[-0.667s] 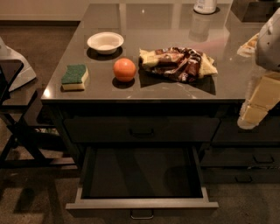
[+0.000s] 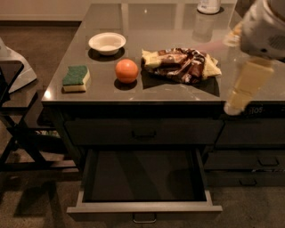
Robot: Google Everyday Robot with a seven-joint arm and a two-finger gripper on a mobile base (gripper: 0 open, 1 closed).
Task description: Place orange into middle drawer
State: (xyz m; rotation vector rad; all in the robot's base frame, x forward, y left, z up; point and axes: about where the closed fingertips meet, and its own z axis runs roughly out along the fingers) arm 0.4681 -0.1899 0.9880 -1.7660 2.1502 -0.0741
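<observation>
Gripper [image 2: 234, 106] shifted leftward, at right edge of counter [image 2: 156, 92] | orange [image 2: 127, 70] beside bag [image 2: 180, 64]

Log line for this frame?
phase: pre-grasp | round orange fruit: on glossy grey countertop | dark-grey middle drawer: open | claw: at countertop's right edge, apart from fruit

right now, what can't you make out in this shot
Camera view only.
Gripper, right, by the counter's front edge: arm cut by the frame.
White container at the back: top cut by the upper edge.
Middle drawer: rear hidden under the drawer front above.
Wrappers beside the orange: print too small.
</observation>
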